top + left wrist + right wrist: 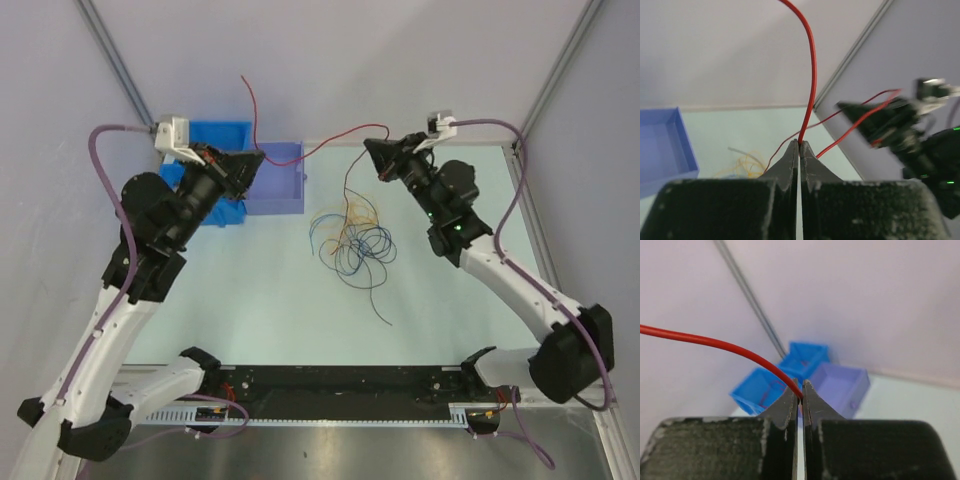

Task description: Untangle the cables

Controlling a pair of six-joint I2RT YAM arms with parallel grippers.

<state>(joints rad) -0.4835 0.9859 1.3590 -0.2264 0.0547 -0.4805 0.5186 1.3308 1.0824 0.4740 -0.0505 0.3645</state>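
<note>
2 grippers up over far part of table (250, 300), both clamped on same 1 red cable (322, 148). L gripper (800, 144): jaws pressed together, red cable pinched at very tips, free end curving up & away. R gripper (801, 392): jaws likewise closed, cable nipped at tips, running off to left in wrist view. Strung in air btw the 2, past far corner of lavender bin (275, 180). Other cables (352, 238): 1 loose tangle flat on table, just below R gripper in top view; blue, orange, yellow & dark loops, count per colour not readable. 1 dark strand trailing toward near edge. Bins: 3 total, 2 blue bins (218, 135) + 1 lavender, side by side at far left.
</note>
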